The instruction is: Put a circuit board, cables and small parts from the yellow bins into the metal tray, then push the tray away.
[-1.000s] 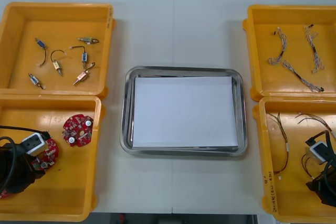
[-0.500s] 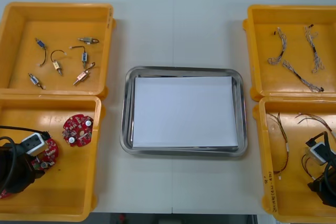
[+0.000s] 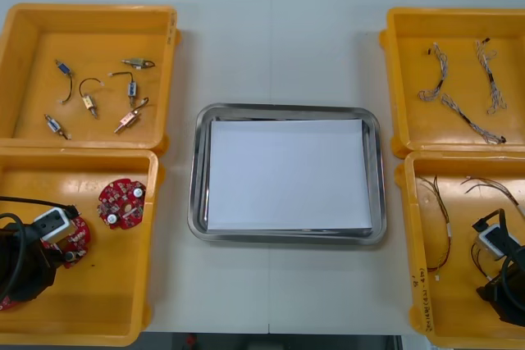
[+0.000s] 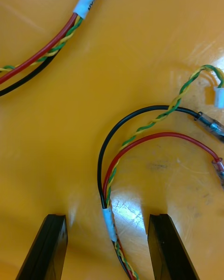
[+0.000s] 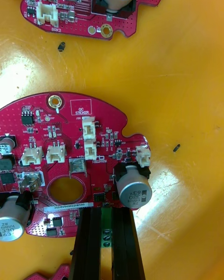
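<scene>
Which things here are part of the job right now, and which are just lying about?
In the job: left gripper in near-left bin, shut on a circuit board; right gripper in near-right bin, open astride a red and yellow cable; metal tray.
Lying about: second circuit board; small metal parts; twisted cables; black specks.

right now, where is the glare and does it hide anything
Right wrist view: bright patches on the yellow bin floor by the open right gripper, red and yellow cable unhidden. Left wrist view: glare beside the circuit board the left gripper pinches. Front view: metal tray rim shines.
</scene>
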You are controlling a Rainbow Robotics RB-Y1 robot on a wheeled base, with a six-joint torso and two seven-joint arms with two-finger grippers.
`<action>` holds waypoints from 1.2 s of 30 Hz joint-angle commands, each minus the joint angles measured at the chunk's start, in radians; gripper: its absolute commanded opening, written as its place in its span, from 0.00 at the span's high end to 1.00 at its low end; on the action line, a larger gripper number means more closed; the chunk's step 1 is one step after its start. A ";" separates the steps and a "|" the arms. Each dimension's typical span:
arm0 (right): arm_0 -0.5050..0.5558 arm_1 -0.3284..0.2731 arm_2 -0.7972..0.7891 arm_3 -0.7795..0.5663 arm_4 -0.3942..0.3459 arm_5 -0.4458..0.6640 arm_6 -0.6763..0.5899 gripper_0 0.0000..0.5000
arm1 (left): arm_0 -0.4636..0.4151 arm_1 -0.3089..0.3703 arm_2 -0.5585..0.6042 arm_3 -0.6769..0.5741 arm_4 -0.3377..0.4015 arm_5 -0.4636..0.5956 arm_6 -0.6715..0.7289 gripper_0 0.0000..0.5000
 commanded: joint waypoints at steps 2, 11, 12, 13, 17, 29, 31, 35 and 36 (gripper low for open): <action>0.022 -0.006 0.010 -0.004 0.026 -0.031 0.034 0.00 | 0.009 0.034 0.004 -0.007 -0.010 -0.009 -0.112 1.00; 0.036 -0.006 0.010 -0.004 0.035 -0.037 0.033 0.00 | 0.012 0.056 0.016 -0.041 0.003 -0.009 -0.096 1.00; 0.041 -0.006 0.010 -0.004 0.035 -0.039 0.033 0.00 | 0.020 0.057 0.027 -0.043 0.004 -0.009 -0.093 1.00; 0.044 -0.006 0.010 -0.004 0.037 -0.042 0.033 0.00 | 0.030 0.057 0.041 -0.047 0.004 -0.009 -0.092 1.00; 0.053 -0.005 0.010 -0.004 0.034 -0.057 0.030 0.00 | 0.089 0.059 0.141 -0.081 0.007 0.059 -0.086 1.00; 0.061 -0.002 0.015 -0.004 0.020 -0.060 0.025 0.00 | 0.184 -0.017 0.374 -0.170 0.016 0.263 -0.064 1.00; 0.061 -0.002 0.015 -0.004 0.020 -0.062 0.026 0.00 | 0.182 -0.041 0.404 -0.182 0.016 0.307 -0.060 1.00; 0.061 -0.002 0.017 -0.004 0.015 -0.062 0.023 0.00 | 0.173 -0.078 0.460 -0.214 0.023 0.389 -0.043 1.00; 0.061 -0.002 0.017 -0.004 0.015 -0.062 0.023 0.00 | 0.170 -0.081 0.466 -0.219 0.026 0.401 -0.041 1.00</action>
